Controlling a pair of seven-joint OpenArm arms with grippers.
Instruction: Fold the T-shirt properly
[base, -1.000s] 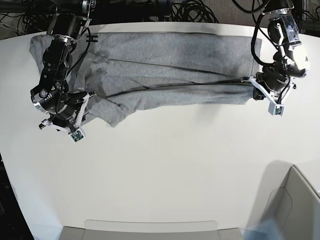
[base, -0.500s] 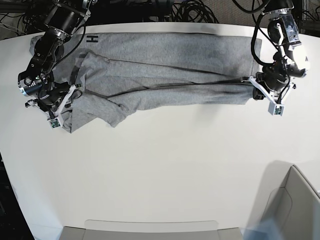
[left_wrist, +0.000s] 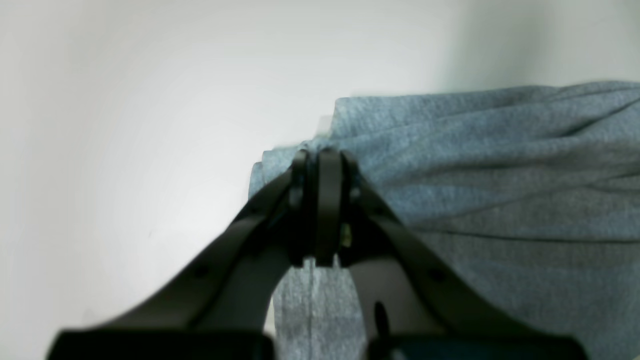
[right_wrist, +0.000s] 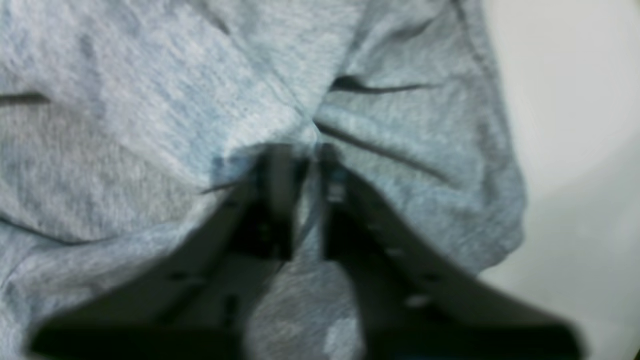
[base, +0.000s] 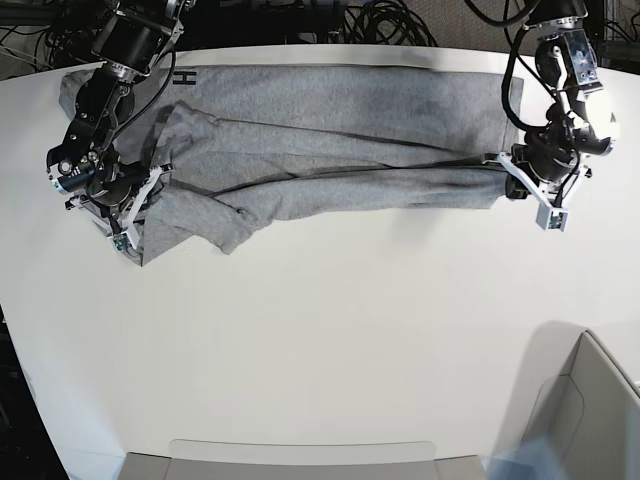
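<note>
T-shirt (base: 330, 140) lies along the far side of the white tabletop (base: 330, 340), folded lengthwise into a long grey band, sleeve end rumpled.

Base view: right claw (base: 128, 215) sits low on the sleeve end of the band; left claw (base: 512, 178) sits at the opposite end, at the near corner. Cloth between them is slack and creased, with a loose flap hanging toward the near side. Shirt's far edge runs close to the tabletop's far rim; cables lie just beyond. Near half of the tabletop is bare, plenty of room to bring cloth forward. A box (base: 590, 410) stands at the near corner on the left claw's side.

Left wrist view: left claw (left_wrist: 320, 165) is pinched tight on a bunched edge of the shirt (left_wrist: 500, 175), several layers stacked at the tips. Bare tabletop (left_wrist: 125, 125) beside it.

Right wrist view: right claw (right_wrist: 307, 160) has its jaws drawn narrow with a ridge of cloth (right_wrist: 150, 125) puckered between them; picture is blurred, but it looks gripped. Hem and bare tabletop (right_wrist: 575, 100) just beside.

Risks, as judged: right claw may hold only the top layer, so a lift would peel layers apart. Uneven pull between ends could skew the fold. A move toward the far rim could drag cloth off it.
</note>
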